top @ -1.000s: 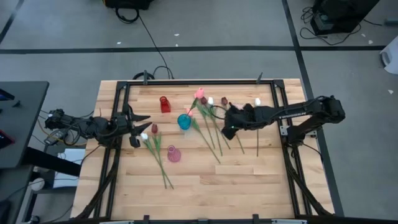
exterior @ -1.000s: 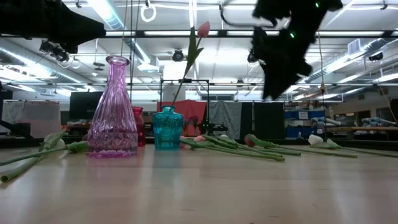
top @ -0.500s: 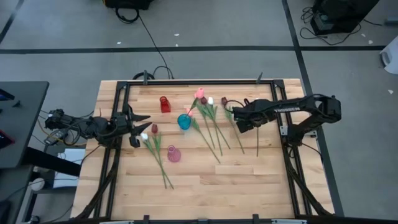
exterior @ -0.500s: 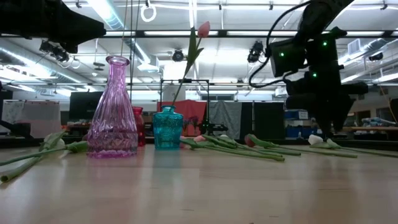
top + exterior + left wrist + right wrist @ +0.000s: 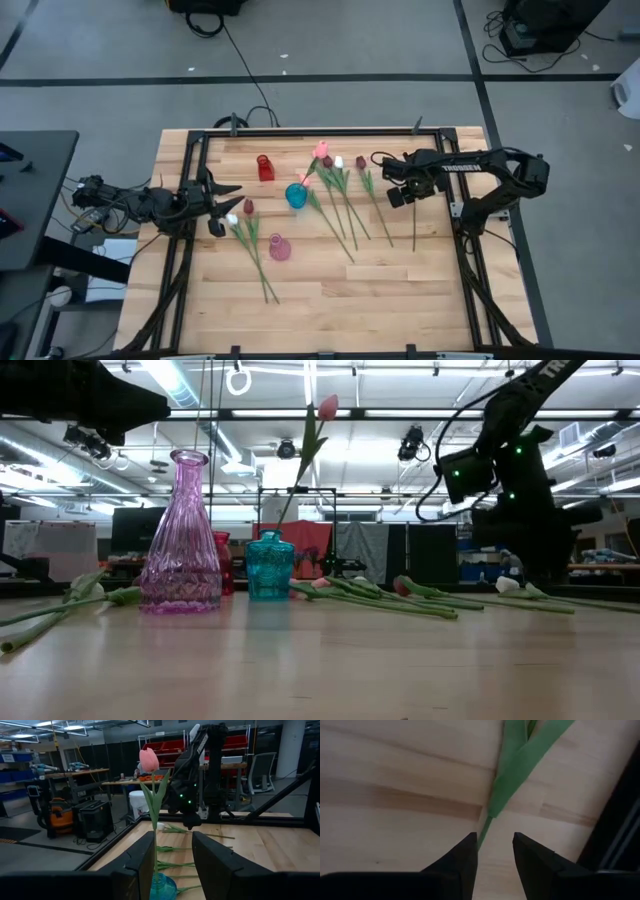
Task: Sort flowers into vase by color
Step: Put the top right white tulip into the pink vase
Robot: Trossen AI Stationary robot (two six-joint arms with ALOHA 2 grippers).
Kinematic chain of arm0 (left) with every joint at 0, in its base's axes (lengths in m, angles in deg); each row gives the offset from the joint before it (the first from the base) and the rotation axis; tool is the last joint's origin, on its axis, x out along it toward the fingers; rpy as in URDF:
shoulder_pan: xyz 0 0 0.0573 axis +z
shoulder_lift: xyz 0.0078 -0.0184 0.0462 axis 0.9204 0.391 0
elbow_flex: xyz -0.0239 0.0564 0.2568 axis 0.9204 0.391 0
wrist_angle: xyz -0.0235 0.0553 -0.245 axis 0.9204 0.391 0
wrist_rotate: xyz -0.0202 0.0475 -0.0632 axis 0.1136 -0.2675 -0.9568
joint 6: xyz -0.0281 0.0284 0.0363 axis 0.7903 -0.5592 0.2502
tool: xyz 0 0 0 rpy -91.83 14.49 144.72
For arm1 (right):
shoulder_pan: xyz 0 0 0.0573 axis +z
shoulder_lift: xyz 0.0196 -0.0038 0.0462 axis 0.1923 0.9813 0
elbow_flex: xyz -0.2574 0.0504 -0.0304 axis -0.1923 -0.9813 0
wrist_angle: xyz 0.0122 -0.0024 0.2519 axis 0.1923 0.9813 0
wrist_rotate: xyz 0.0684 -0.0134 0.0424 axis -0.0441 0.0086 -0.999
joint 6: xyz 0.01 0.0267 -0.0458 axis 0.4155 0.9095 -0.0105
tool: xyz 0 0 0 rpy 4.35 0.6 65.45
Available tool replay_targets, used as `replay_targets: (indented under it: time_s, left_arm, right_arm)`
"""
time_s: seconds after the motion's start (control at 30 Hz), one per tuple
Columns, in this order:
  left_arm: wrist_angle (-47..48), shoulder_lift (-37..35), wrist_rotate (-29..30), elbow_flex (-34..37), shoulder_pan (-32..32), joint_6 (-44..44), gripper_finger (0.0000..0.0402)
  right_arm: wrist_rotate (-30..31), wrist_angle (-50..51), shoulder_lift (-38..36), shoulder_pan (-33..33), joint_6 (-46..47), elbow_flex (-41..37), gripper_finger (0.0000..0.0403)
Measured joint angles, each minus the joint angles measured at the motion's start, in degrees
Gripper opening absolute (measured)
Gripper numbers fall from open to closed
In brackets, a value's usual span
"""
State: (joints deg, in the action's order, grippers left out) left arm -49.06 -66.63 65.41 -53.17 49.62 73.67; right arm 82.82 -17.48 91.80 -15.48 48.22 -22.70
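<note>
A pink tulip (image 5: 321, 150) stands in the teal vase (image 5: 296, 196). A red vase (image 5: 265, 167) and a pink vase (image 5: 279, 247) stand nearby. Two tulips (image 5: 250, 235) lie beside the pink vase, and several tulips (image 5: 345, 200) lie right of the teal vase. A white tulip (image 5: 414, 164) lies near the right rail. My right gripper (image 5: 398, 194) is open and points down close over the table. Its fingers stand on either side of a lying green stem and leaf (image 5: 510, 775). My left gripper (image 5: 224, 203) waits open at the table's left, facing the teal vase (image 5: 159, 887).
A black frame rail (image 5: 445, 190) runs along the table's right side, close to my right gripper, and shows in the right wrist view as rail (image 5: 615, 835). Bare wood (image 5: 340, 300) fills the near half of the table.
My right gripper has moved from over the middle tulips toward the table's right edge and come down close to the table, ending over a stem near the right rail. The flowers and vases have stayed where they were.
</note>
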Motion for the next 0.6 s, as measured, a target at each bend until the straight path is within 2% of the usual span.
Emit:
replay_targets:
  time_s: [0.23,0.37,0.5,0.6]
  left_arm:
    - [0.0,0.0,0.0,0.0,0.0,0.0,0.0137]
    - [0.0,0.0,0.0,0.0,0.0,0.0,0.0137]
    - [0.0,0.0,0.0,0.0,0.0,0.0,0.0137]
    - [0.0,0.0,0.1,0.0,0.0,0.0,0.0137]
  right_arm:
    - [-2.8,-5.3,0.0,-2.2,-1.8,-2.9,0.0120]
    - [-2.2,-6.4,0.0,-2.8,-2.2,-3.9,0.0106]
    - [-2.5,-8.0,-0.1,-3.4,-2.3,-5.0,0.0071]
    - [-2.8,-8.6,-0.2,-3.5,-2.2,-5.3,0.0030]
